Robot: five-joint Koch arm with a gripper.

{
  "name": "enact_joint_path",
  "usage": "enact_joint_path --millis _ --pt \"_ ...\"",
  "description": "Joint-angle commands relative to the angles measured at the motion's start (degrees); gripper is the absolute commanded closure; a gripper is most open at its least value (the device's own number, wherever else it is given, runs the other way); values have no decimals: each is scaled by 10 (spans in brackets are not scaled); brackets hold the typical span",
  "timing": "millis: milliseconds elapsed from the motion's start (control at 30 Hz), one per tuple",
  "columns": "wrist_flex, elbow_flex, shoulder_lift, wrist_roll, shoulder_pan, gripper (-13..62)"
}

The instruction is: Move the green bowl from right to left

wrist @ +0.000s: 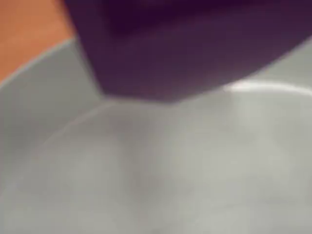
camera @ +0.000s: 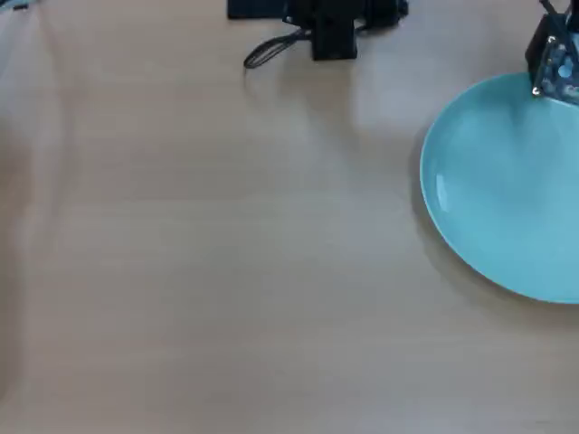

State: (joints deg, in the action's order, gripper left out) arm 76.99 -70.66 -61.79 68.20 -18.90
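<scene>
The green bowl is a wide, shallow, light turquoise dish lying flat at the right of the overhead view, cut off by the right edge. The black gripper comes in at the top right corner and sits over the bowl's far rim. In the wrist view the bowl looks pale grey and blurred and fills most of the frame. There the gripper shows as one dark mass from the top edge, close above the bowl's inside near its rim. I cannot make out separate jaws, or whether it touches or holds the rim.
The light wooden table spreads left of the bowl. The arm's black base with a looped cable stands at the top middle edge. A strip of table shows at the wrist view's top left.
</scene>
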Motion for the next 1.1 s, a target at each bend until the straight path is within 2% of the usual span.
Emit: enact_joint_path --millis 0,233,400,500,867,1067 --pt "-3 20 -4 -8 7 554" --pt "0 21 -13 -7 9 516" --pt "3 30 -45 0 22 394" --pt "7 54 -54 0 43 359" --pt "138 247 -91 -11 57 345" --pt "173 316 -90 -110 -2 345"
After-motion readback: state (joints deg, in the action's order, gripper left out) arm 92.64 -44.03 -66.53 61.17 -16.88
